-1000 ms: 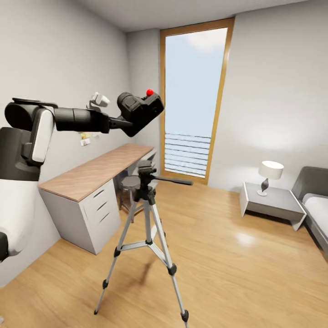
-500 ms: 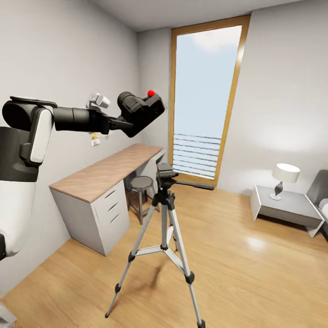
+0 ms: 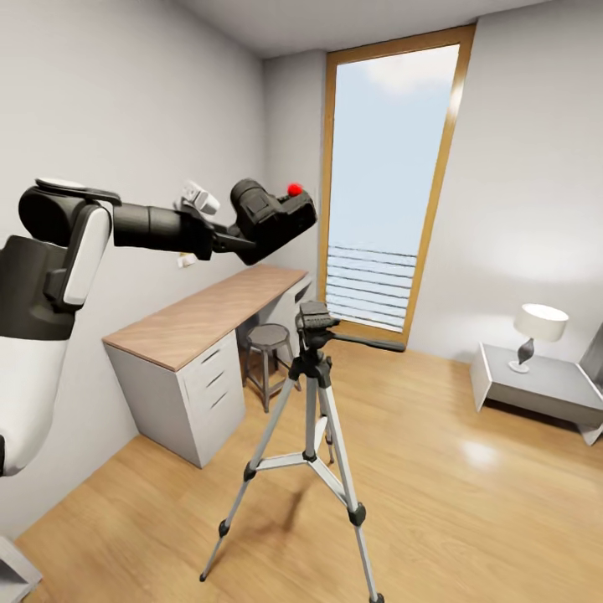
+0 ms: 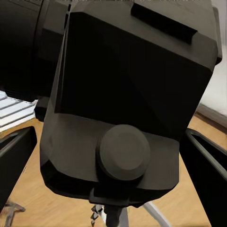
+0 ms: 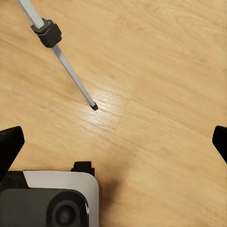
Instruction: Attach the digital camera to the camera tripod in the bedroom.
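The left jaws clamp the digital camera (image 3: 275, 216) by its flanks, high above the camera tripod (image 3: 311, 419); that rigid, chunky body looks dense, so side grip suits; the right jaws stand wide apart, empty.

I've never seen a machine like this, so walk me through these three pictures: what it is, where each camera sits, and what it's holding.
It is a simulated two-armed wheeled robot in a bedroom. The wide picture comes from its head: its left gripper holds the digital camera up in the air, higher than the camera tripod standing on the wood floor. A desk, stool and lamp stand around. The left wrist picture shows the camera close up between the fingers. The right wrist picture looks down at floor and a tripod foot; its fingers are spread, holding nothing.
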